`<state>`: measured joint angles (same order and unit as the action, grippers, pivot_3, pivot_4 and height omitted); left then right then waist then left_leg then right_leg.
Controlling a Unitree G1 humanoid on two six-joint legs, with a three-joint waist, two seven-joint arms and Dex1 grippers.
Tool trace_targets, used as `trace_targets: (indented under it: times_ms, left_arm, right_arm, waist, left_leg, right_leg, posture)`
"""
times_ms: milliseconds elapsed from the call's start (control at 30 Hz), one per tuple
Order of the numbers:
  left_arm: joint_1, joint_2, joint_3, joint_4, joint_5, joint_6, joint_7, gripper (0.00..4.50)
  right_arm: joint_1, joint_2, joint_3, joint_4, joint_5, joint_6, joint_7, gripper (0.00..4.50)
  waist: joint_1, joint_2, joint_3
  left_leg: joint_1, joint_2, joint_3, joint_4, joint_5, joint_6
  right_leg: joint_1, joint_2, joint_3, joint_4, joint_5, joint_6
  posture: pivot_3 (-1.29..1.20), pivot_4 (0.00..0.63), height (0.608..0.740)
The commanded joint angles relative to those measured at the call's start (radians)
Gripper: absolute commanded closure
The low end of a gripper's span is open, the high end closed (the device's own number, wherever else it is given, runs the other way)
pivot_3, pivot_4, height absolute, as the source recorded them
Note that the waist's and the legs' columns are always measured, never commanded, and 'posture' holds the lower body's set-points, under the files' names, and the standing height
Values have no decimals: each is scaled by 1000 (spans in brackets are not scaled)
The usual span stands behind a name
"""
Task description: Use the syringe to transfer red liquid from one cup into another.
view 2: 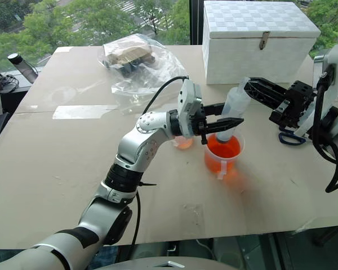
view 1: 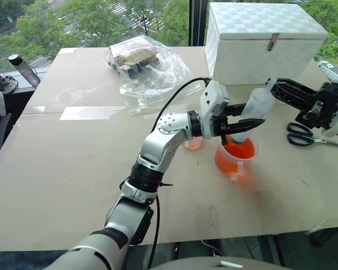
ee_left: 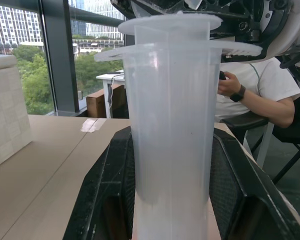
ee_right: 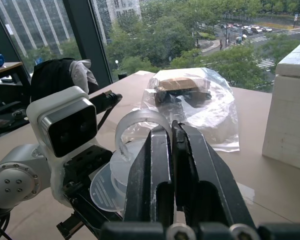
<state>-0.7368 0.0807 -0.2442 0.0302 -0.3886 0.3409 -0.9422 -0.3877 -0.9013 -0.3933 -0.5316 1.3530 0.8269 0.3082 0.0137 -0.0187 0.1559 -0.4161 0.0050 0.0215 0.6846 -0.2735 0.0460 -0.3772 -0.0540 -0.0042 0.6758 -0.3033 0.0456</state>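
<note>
Left gripper [view 1: 240, 128] is clamping our syringe [view 1: 252, 109] (tip in the beaker [view 1: 236, 154]). Right gripper [view 1: 273, 85], fingers closed together, is touching its plunger at two o'clock.

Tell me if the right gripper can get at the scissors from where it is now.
Probably yes: the scissors lie in the open on the table just below the right gripper, nothing between them. But its jaws are shut at the syringe top.

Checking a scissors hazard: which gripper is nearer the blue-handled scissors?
Right. The right gripper sits at the syringe top, its arm just above the scissors; the left gripper clamps the syringe barrel over the beaker, farther away.
</note>
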Motion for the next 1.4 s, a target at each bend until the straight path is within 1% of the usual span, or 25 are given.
trace_targets:
  times_ms: [33, 300, 567, 933, 1400]
  left_arm:
    - [-5, -17, -12, -26, -11, -19, -12, 3149]
    - [7, -12, -24, -17, -3, -14, -18, 3149]
    - [14, 2, -47, -11, -3, -11, -58, 3149]
    - [17, 14, -42, -17, -12, -4, -57, 3149]
    - [8, 7, -34, -10, -10, -7, -51, 3149]
  right_arm:
    - [-13, -9, -51, -6, 24, -18, -2, 4472]
    - [-28, 4, -79, 5, -3, -54, -16, 4472]
    - [-73, 42, -90, 15, 17, -77, -60, 4472]
    - [-119, 93, -113, 51, 33, -95, -131, 4472]
    - [-110, 102, -117, 48, 22, -99, -143, 4472]
  waist:
    - [0, 0, 0]
    - [0, 0, 0]
    - [0, 0, 0]
    - [0, 0, 0]
    - [0, 0, 0]
  left_leg:
    - [0, 0, 0, 0, 0, 0]
    - [0, 0, 0, 0, 0, 0]
    - [0, 0, 0, 0, 0, 0]
    - [0, 0, 0, 0, 0, 0]
    - [0, 0, 0, 0, 0, 0]
  right_leg:
    - [0, 0, 0, 0, 0, 0]
    - [0, 0, 0, 0, 0, 0]
    - [0, 0, 0, 0, 0, 0]
    - [0, 0, 0, 0, 0, 0]
    - [0, 0, 0, 0, 0, 0]
  posture:
    - [0, 150, 740]
    - [0, 150, 740]
    - [0, 150, 740]
    - [0, 150, 740]
    - [0, 150, 740]
